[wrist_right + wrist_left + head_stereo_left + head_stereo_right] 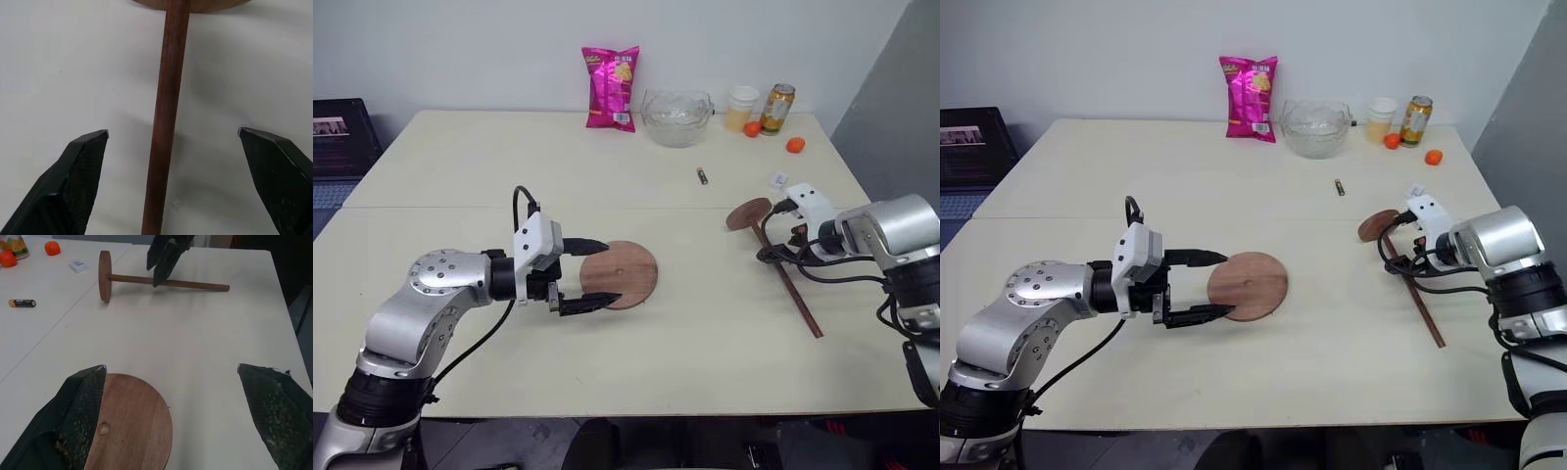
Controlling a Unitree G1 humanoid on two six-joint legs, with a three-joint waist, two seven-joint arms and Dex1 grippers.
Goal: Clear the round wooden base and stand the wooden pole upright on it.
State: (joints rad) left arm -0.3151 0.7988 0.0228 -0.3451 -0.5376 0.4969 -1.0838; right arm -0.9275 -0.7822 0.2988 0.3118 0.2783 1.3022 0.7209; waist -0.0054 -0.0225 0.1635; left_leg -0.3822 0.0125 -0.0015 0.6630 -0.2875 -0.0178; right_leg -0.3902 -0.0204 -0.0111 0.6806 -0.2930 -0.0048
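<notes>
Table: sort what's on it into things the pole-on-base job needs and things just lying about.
Needed:
round wooden base, lying flat
wooden pole, lying down

Lying about:
pink snack bag
glass bowl
plastic cup
drink can
two small oranges
battery
small white item

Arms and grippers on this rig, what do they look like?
Both arms: rounded silver-grey shells with black joints and loose black cables. Each wrist carries a white boxy module. Left gripper and right gripper each have two black pointed fingers with textured inner pads.

Far table edge: pink chip bag [610, 88], glass bowl [676, 117], can [777, 108], oranges [794, 145]; battery [702, 176] mid-table.
</notes>
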